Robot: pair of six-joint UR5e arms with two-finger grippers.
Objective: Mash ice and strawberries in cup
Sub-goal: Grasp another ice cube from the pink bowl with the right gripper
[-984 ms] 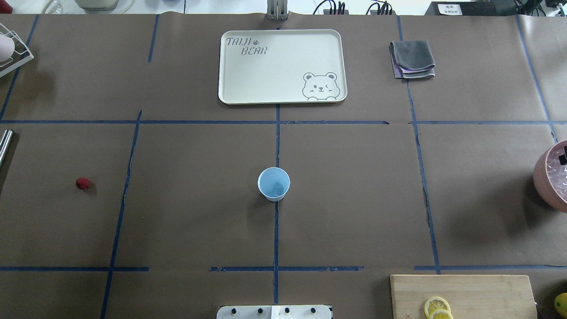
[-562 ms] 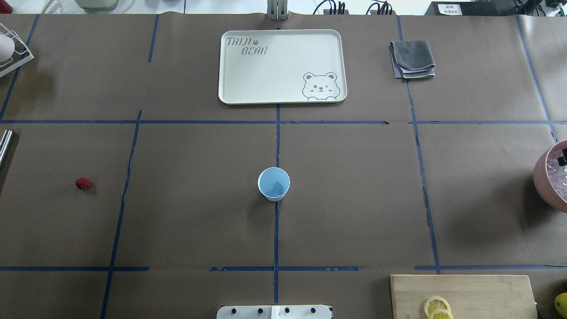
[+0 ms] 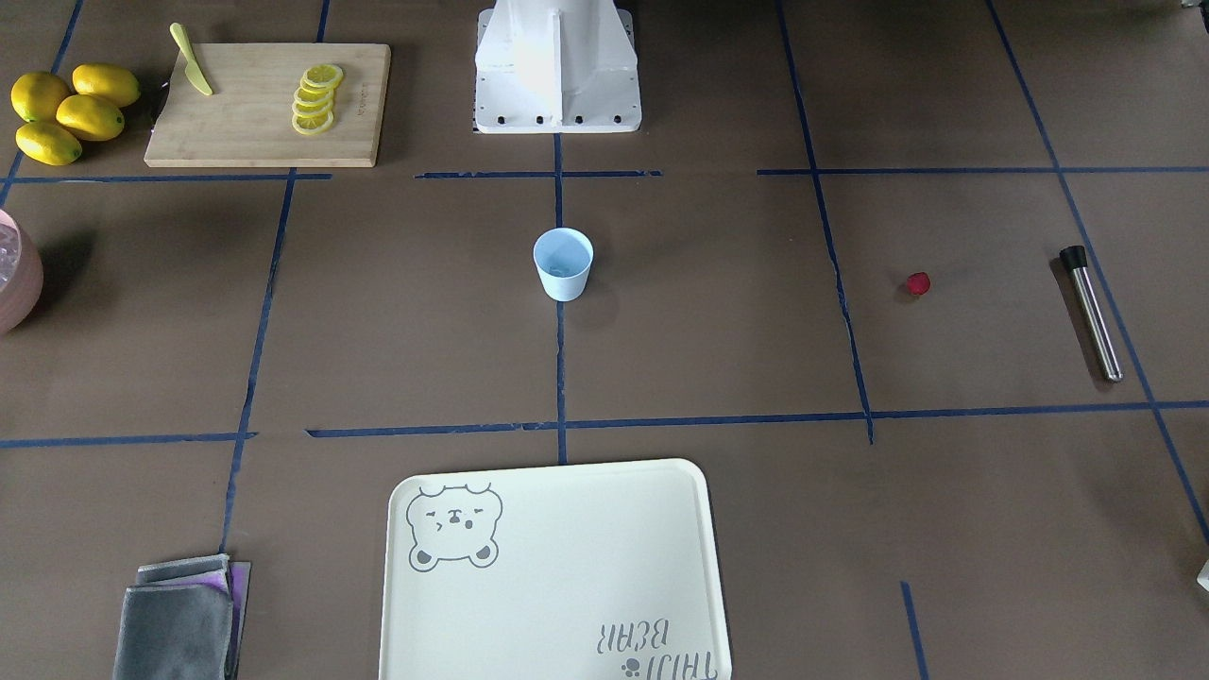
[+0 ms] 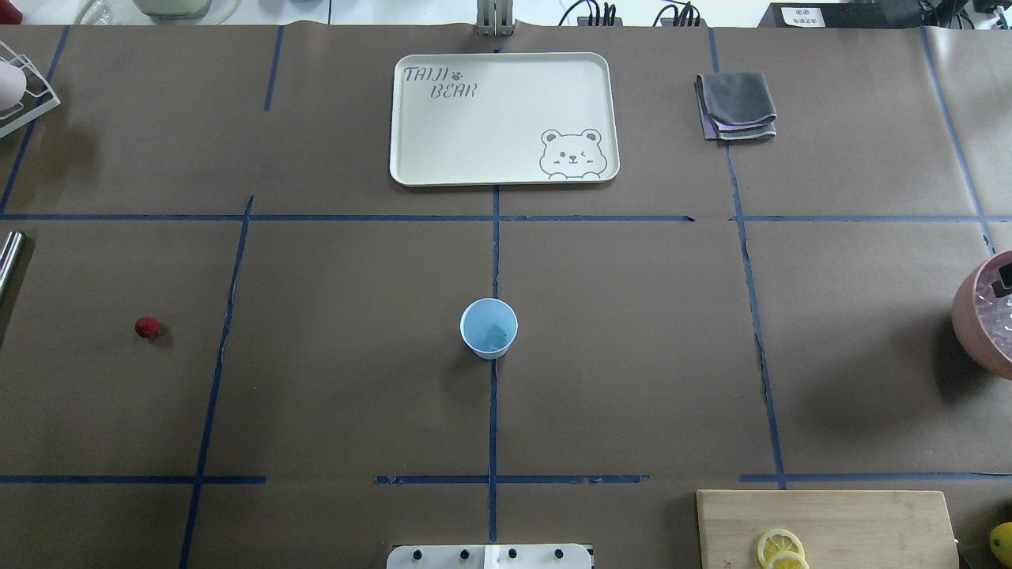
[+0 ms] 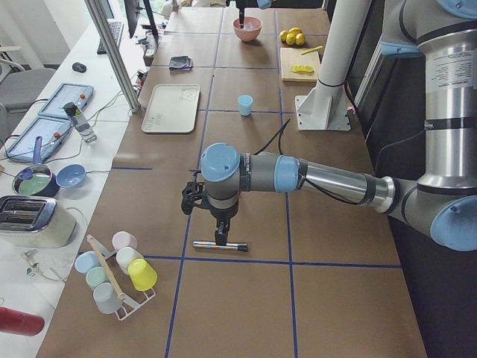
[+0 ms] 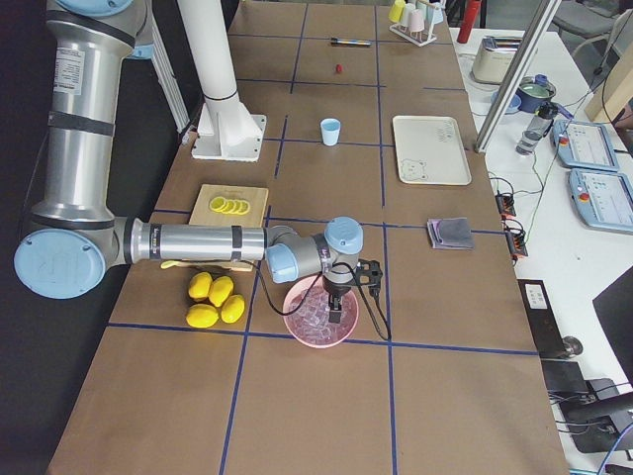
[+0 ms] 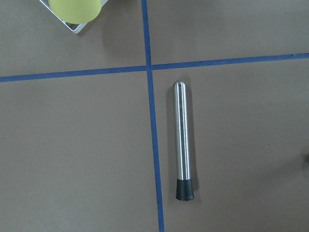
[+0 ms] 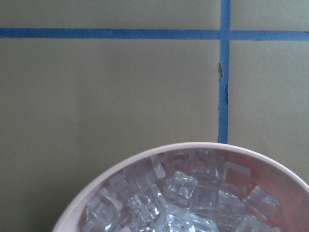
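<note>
The pale blue cup (image 4: 489,328) (image 3: 563,264) stands upright mid-table, with a faint grey patch at its bottom. A small red strawberry (image 4: 147,327) (image 3: 918,283) lies alone on the paper, far toward my left side. Ice (image 8: 183,203) fills a pink bowl (image 4: 984,316) (image 6: 318,315) at the right edge. My right gripper (image 6: 336,317) hangs down into that bowl; I cannot tell if it is open or shut. My left gripper (image 5: 221,239) hovers well above a steel muddler (image 7: 182,140); I cannot tell its state. No fingers show in either wrist view.
A cream bear tray (image 4: 504,118) and a folded grey cloth (image 4: 735,105) lie at the far side. A cutting board (image 3: 269,104) carries lemon slices and a knife, with whole lemons (image 3: 66,113) beside it. A rack of cups (image 5: 115,272) stands near the muddler.
The dark piece of the right gripper over the pink bowl has shifted slightly. The cup and the strawberry have not moved.
</note>
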